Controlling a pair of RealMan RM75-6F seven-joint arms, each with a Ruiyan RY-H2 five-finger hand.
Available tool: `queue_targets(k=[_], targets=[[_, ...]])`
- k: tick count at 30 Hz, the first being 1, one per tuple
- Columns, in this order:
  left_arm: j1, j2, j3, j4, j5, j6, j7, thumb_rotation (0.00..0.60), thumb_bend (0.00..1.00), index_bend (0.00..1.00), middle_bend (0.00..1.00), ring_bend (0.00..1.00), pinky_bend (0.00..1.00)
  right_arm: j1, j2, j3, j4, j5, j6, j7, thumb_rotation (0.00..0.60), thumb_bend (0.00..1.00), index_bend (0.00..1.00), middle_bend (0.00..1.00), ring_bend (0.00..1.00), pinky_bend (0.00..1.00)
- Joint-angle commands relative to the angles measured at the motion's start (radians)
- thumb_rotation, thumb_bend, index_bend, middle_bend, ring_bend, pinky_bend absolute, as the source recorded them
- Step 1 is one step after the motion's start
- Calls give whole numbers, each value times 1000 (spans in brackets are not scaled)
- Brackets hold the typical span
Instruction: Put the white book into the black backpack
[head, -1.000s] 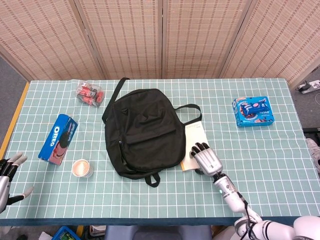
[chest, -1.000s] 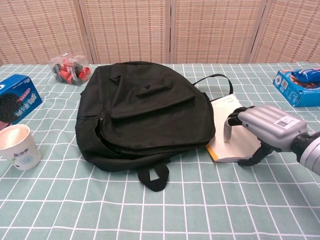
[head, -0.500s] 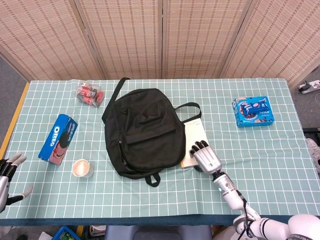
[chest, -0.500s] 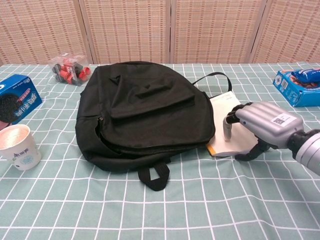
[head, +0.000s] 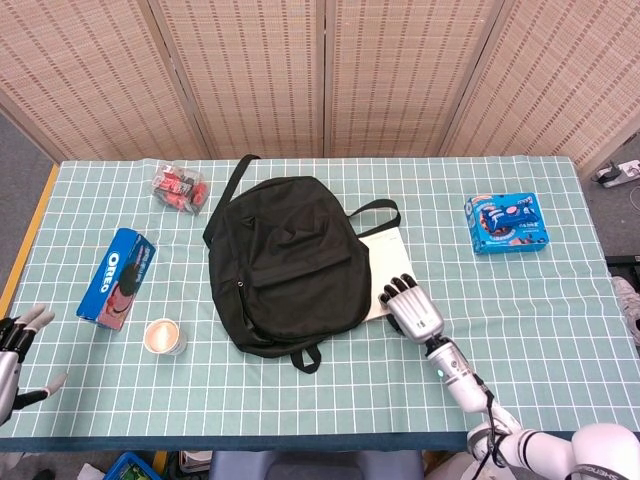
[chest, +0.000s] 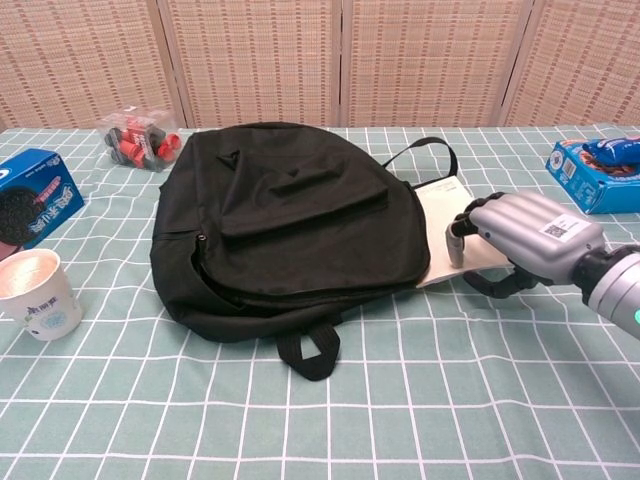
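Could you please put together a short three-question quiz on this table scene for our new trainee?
1. True or false: the right hand rests on the white book.
2. Which item stands nearest the paper cup? A) the blue Oreo box B) the blue cookie pack C) the bag of red items
3. Fill in: the white book lies partly tucked under the right edge of the ____.

Key
1. True: its fingers lie on the book's near corner.
2. A: the Oreo box lies just up and left of the cup in the head view.
3. black backpack; the book is not yet inside it.
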Motion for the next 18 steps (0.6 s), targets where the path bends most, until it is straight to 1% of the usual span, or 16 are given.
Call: queue_targets(k=[1,5,11,18], targets=[[-2,3,-2,-2,-2,-2,0,600,188,199,135,147,101,15,-17,7,34,-16,21,-1,600,395,521,423,270,244],[-15,18,-13,-9,1,-7,-4,600,188,199,135,147,101,24,-33,10,83,-43,68,7,600,458,616,474,320,269],[-43,42,-32,-30,10,-23,-17,600,188,199,135,147,101,41,-35,18,151,-84,147,24,600,495,712,523,365,295],[-71,54,-41,-46,20,-46,-13,600,188,201,135,147,101,40,-19,34,145,-90,207,54,600,512,776,553,396,321]])
